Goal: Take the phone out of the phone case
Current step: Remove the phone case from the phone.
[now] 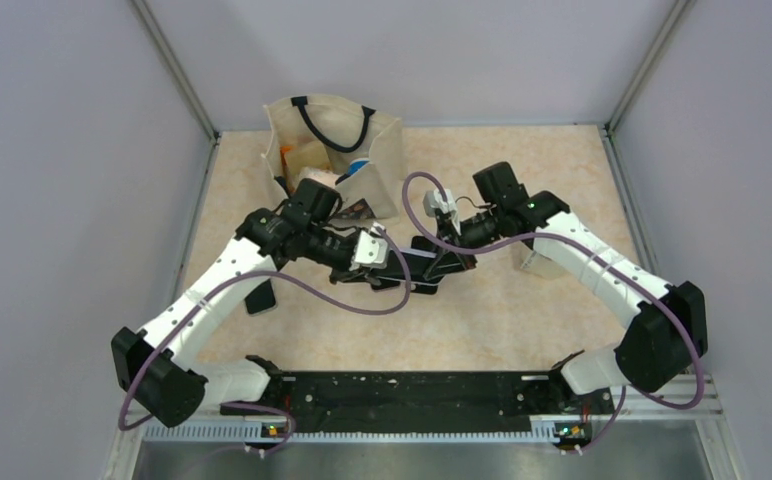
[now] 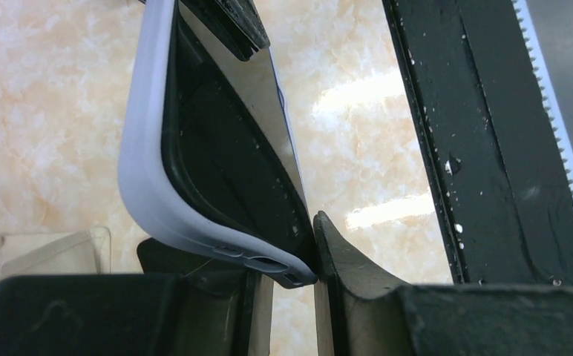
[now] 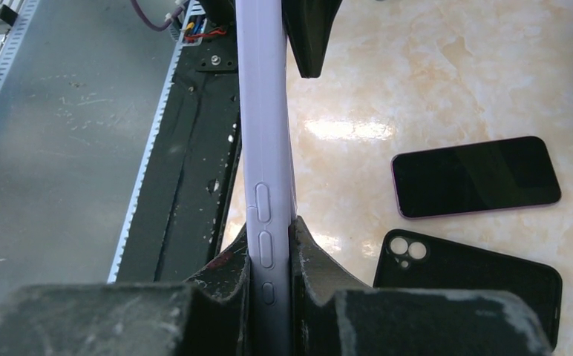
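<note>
L gripper point(image 2: 280, 259) pinching phone case point(image 2: 139, 148) corner, R gripper point(image 3: 269, 252) clamped on its side, phone point(image 2: 265, 100) still inside

Soft, even overhead light keeps the top view bright and sharp, with only faint, blurred shadows beneath the arms point(image 1: 587, 258) on the marbled surface point(image 1: 522, 320). In both wrist views white glare patches sit on the glossy surface. The pale phone case point(image 3: 265, 111) is evenly lit, while the dark end effector fingers point(image 3: 321, 259) nearest the lens look soft, grainy and underexposed against a sharper background.
</note>
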You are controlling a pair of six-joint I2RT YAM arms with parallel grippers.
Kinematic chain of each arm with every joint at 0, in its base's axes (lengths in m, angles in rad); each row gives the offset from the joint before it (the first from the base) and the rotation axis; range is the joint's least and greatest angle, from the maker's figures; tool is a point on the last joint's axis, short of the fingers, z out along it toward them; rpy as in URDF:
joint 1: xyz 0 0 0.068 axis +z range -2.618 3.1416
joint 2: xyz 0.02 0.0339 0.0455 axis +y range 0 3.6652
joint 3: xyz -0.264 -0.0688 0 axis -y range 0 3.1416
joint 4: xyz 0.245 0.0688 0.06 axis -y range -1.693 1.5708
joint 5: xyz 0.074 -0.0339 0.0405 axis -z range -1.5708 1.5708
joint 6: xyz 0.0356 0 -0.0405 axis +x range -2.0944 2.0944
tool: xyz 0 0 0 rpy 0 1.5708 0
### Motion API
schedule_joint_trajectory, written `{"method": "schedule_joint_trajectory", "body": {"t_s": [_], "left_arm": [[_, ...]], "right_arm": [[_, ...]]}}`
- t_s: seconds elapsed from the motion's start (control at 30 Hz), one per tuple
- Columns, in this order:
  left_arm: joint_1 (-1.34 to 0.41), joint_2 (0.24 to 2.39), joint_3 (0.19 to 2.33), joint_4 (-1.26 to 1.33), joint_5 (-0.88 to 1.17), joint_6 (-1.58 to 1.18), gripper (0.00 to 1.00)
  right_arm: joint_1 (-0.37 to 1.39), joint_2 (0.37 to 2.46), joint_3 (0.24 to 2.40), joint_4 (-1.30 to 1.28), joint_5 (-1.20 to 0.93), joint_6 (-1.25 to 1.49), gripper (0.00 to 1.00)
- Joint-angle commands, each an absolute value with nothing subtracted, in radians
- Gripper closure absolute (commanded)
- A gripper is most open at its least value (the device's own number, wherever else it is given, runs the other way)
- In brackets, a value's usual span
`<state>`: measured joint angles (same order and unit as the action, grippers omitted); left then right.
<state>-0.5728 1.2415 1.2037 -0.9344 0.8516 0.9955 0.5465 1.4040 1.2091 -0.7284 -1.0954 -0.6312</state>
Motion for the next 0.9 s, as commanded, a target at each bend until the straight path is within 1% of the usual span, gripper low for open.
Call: {"method": "schedule_joint_trajectory", "body": {"t_s": [0.0, 0.27, 0.6, 0.73, 0.87], "left_arm": [[-0.679, 1.261, 1.212, -0.96, 0.76, 1.224, 1.0], [-0.748, 1.282, 1.229, -0.952, 0.667, 1.294, 1.0], [-0.779, 1.313, 1.268, -0.937, 0.628, 1.325, 1.0], [-0.786, 1.321, 1.269, -0.87, 0.61, 1.286, 1.0], [-0.785, 1.323, 1.255, -0.766, 0.599, 1.178, 1.0]], "right_arm": [[0.539, 1.397, 1.245, -0.621, -1.274, -0.54, 1.0], [0.548, 1.399, 1.229, -0.621, -1.292, -0.543, 1.0], [0.564, 1.408, 1.219, -0.622, -1.302, -0.548, 1.0], [0.569, 1.407, 1.212, -0.623, -1.303, -0.554, 1.0], [0.581, 1.397, 1.202, -0.623, -1.297, -0.56, 1.0]]}}
